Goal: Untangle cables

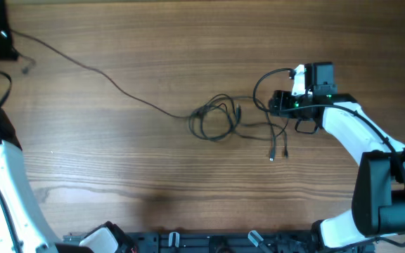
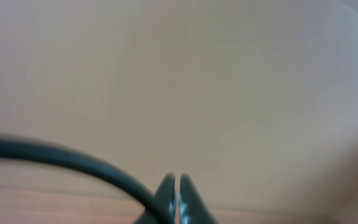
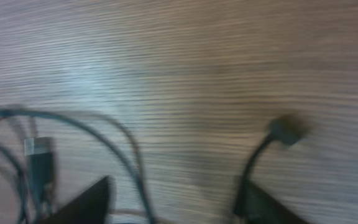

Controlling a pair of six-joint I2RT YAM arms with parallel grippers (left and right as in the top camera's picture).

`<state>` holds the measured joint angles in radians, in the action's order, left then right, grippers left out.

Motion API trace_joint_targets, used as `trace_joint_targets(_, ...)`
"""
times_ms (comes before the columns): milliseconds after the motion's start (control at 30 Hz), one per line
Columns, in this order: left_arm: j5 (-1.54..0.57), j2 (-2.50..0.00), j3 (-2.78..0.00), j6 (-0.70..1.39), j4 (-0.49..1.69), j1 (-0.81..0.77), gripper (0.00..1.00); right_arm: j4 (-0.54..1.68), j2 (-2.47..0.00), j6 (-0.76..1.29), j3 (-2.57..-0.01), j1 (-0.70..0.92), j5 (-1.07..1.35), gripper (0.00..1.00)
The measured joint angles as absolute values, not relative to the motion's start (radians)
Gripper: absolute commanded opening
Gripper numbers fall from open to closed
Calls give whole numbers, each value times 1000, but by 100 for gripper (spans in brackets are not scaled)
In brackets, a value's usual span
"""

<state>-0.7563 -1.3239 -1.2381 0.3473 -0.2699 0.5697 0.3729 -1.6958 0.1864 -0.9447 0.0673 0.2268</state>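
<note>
The left end effector [image 2: 176, 190] has its fingers pressed together. A dark wire curves in from the left and ends at their tips, so it is clamped on the long strand [image 1: 90, 67]. The right end effector [image 3: 176, 190] stands with its fingers [image 3: 86, 202] well apart and grips nothing. Thin wires lie on the worktop [image 1: 188, 204] in the gap between them. One dark wire rises beside the right finger to a dark plug [image 3: 286, 130], and a metal-tipped plug [image 3: 37, 152] lies just to the left of the left finger. The blur hides whether either finger touches a wire.

There are two arms and two end effectors. The cables [image 1: 213, 119] make one loose knot near the middle of the worktop, just to the left of the right end effector. How many separate wires are looped in it cannot be told. Four runs leave the knot: the one long strand and three short tails [image 1: 273, 144].

The long strand lies on a diagonal, from the knot up to the far-left corner where the left end effector sits. Two of the tails lie side by side, their plug ends pointing toward the near edge. Taken together, the cables stretch mostly left to right across the worktop.
</note>
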Motion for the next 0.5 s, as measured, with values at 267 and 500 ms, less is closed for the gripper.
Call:
trace_joint_targets(267, -490, -1667, -1630, 326, -369, 570, 4, 364, -1696, 246, -944, 128, 321, 100)
trace_joint_targets(500, -493, -1732, -1763, 239, 339, 510, 4, -8, -1696, 265, -938, 325, 531, 100)
